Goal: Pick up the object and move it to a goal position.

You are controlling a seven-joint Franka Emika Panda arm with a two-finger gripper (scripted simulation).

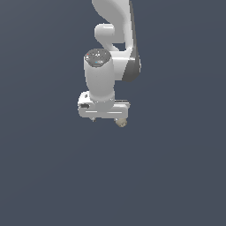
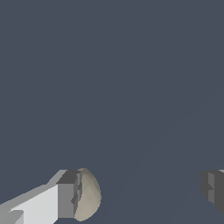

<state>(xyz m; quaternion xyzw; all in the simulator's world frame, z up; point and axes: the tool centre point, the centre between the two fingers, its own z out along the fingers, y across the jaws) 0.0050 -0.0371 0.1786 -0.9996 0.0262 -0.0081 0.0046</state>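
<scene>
The object is a small tan-beige rounded lump. In the wrist view it rests against the inner face of one grey fingertip. The other fingertip stands far from it, with a wide bare gap between. My gripper is open and nothing is clamped. In the exterior view the white gripper points down from the arm, and the object peeks out under its end toward the exterior view's right. Whether the lump lies on the surface or hangs on the pad cannot be told.
A plain dark blue-grey surface fills both views. The white arm rises above the gripper to the top of the exterior view.
</scene>
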